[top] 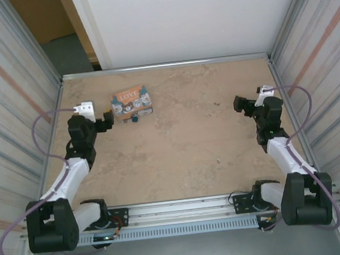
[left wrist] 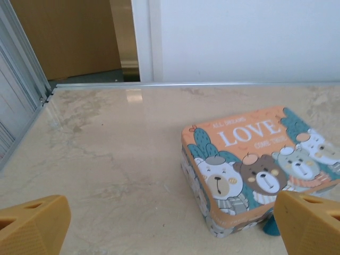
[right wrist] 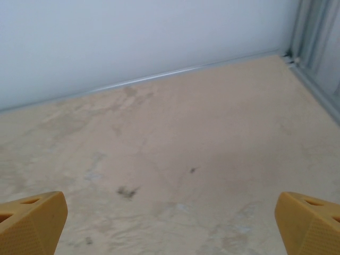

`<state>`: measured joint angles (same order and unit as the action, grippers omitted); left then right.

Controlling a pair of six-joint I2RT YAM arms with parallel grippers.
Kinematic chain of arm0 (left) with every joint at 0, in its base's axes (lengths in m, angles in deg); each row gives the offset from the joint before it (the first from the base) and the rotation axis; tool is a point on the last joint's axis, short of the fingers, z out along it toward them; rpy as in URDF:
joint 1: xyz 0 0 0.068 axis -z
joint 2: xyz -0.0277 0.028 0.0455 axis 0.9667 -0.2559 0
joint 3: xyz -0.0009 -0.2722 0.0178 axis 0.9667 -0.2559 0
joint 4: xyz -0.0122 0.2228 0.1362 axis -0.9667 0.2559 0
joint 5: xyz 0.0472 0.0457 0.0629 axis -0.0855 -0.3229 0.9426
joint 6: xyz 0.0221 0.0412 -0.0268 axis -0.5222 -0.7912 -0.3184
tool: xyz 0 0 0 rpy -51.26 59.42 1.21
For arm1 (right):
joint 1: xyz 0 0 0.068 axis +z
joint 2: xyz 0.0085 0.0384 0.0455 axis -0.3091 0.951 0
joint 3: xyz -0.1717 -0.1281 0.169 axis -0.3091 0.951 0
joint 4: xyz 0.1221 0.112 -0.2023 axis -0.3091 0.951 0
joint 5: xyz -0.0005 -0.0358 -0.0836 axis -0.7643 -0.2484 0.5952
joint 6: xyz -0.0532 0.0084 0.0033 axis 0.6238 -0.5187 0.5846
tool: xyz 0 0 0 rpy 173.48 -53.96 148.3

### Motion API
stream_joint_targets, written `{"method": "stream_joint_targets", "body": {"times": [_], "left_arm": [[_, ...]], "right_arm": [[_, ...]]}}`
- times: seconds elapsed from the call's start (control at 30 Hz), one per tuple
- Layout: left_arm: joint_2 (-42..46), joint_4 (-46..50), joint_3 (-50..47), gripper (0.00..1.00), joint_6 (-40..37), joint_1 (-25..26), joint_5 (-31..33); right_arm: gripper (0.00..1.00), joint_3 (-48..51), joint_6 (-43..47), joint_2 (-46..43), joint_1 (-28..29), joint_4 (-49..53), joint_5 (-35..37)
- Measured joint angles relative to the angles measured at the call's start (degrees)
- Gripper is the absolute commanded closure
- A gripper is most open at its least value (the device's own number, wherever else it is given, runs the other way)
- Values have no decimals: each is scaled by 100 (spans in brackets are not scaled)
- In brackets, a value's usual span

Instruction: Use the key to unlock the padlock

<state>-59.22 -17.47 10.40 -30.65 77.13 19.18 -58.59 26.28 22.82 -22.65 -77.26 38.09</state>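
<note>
A small teal padlock (top: 135,118) lies on the table against the front side of an orange tin (top: 131,103) printed with bears. In the left wrist view just a teal edge of the padlock (left wrist: 270,227) peeks out beside my right finger (left wrist: 311,223). The key is hidden or out of view. My left gripper (top: 105,122) hovers open just left of the tin (left wrist: 255,164), nothing between its fingers (left wrist: 34,226). My right gripper (top: 240,104) stands open over bare table on the right side, far from the tin, and holds nothing (right wrist: 172,228).
Ribbed metal walls (top: 11,106) close in the table on the left and right, and a white panel (top: 189,17) stands at the back. The beige marbled tabletop (top: 189,143) stretches between the two arms. An aluminium rail (top: 184,213) runs along the near edge.
</note>
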Motion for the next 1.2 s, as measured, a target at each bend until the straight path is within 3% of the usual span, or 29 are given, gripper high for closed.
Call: {"method": "stream_joint_targets", "body": {"times": [0.2, 0.4, 0.73, 1.2], "left_arm": [[-68, 979, 758, 1, 649, -105, -321], [-1154, 1611, 1606, 1, 1364, -262, -1097], [-2444, 2131, 2430, 1, 2085, -750, -2691], [-4096, 2459, 3438, 1, 2326, -822, -3650]], "right_arm": [[1, -463, -713, -72, 74, 925, -944], [1, -1038, -1244, 365, 811, 1600, -1342], [1, -2562, -1823, 2109, 2188, 2090, -1432], [1, -4516, -2520, 4719, 3084, 1904, -1410]]}}
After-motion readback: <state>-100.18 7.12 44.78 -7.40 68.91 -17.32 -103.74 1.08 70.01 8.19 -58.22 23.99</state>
